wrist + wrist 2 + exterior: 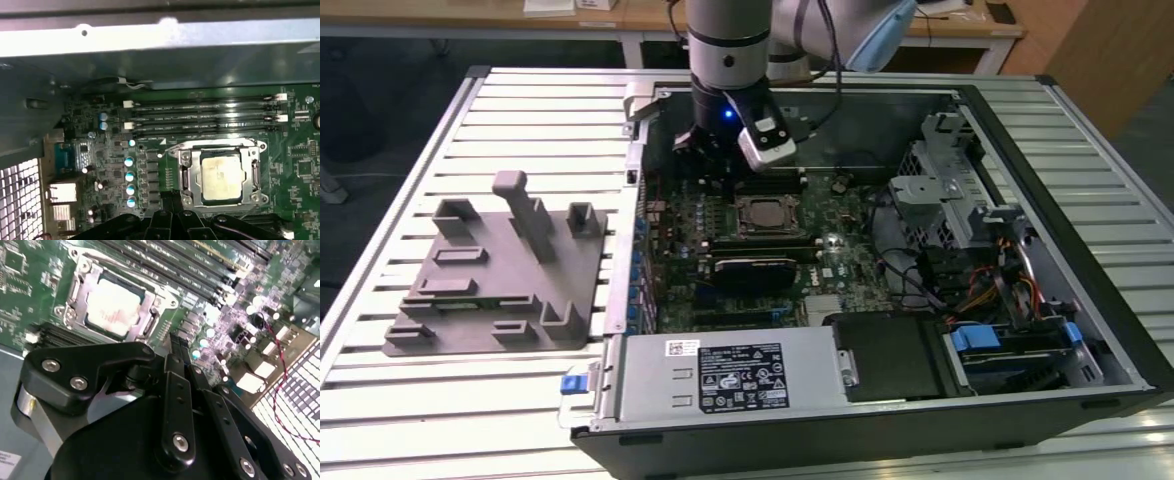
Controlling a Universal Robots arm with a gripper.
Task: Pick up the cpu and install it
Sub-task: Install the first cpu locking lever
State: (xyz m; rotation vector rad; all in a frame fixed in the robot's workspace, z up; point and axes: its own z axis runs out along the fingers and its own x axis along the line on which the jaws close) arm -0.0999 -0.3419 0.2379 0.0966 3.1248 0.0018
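The cpu (pixel 223 176) has a dull, faintly mottled metal top inside a shiny metal socket frame (pixel 186 172). The hand (pixel 182 352) is matt black — plastic or coated metal, with bright screw heads. The grey holder (pixel 500 275) looks matt; the surface (pixel 400 400) is ribbed pale metal.

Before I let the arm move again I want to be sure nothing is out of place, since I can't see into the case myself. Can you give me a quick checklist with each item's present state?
1. The cpu sits inside the socket frame: ok, in both wrist views.
2. Cpu lies flat and square: looks ok.
3. Gripper is off the cpu: ok, it sits beside the socket.
4. Gripper holds nothing: ok.
5. Socket frame latched down: cannot tell.
6. Memory slots next to the socket are undisturbed: ok.
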